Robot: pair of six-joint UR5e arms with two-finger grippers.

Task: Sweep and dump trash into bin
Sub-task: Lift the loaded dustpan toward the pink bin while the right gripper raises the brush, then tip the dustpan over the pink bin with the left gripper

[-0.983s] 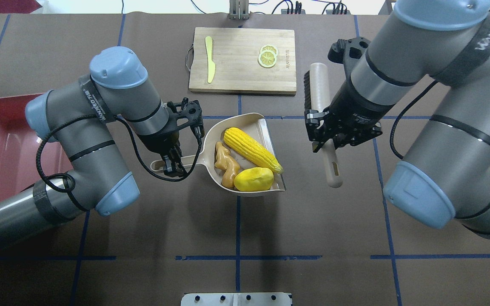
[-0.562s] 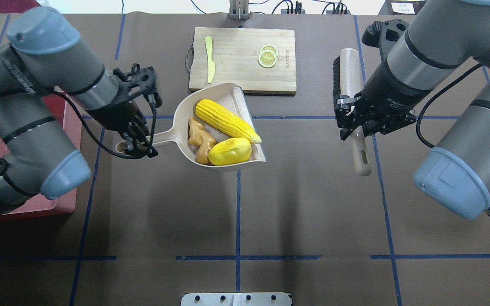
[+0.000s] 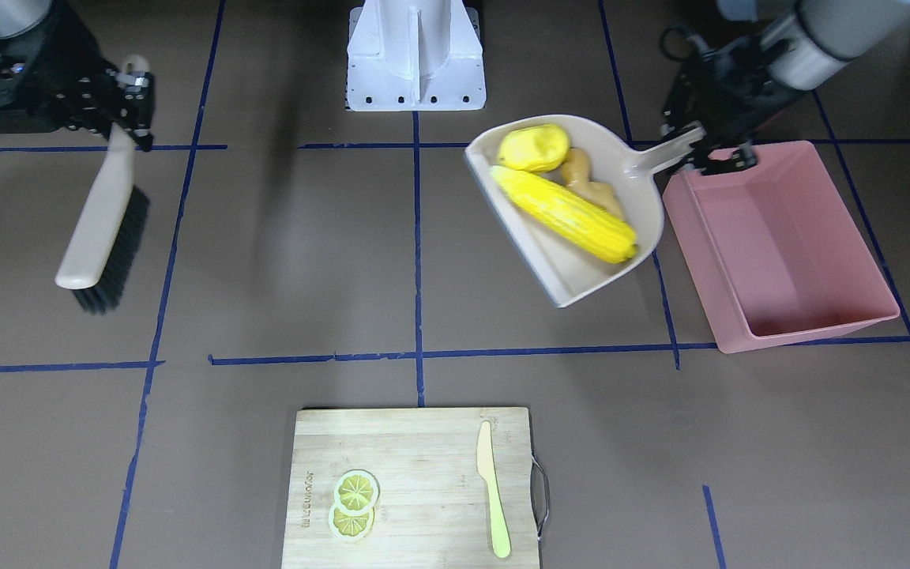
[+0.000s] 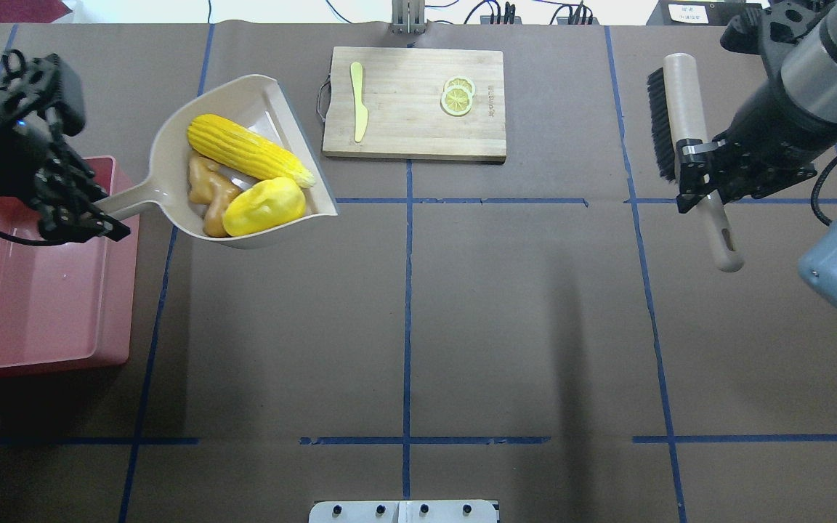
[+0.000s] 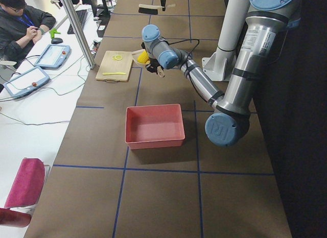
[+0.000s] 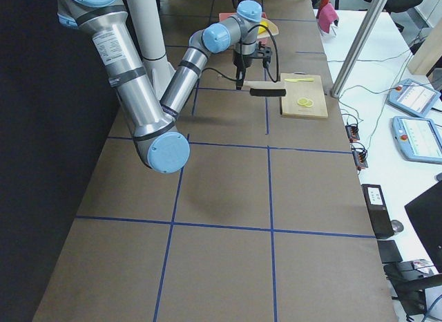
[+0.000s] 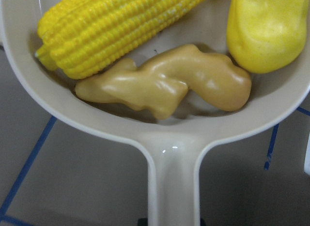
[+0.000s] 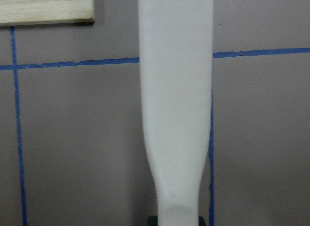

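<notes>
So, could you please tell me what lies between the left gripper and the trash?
Only the dustpan handle, clamped in the left gripper and running to the bowl that holds the trash. The overhead view shows this.

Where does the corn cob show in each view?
Front-facing: corn right of centre, in the dustpan.
Overhead: corn upper left.
Exterior left: yellow speck top centre, too small to tell.
Exterior right: too small to tell.
Left wrist: corn top left.
Right wrist: not in it.
Landmark: cutting board.
</notes>
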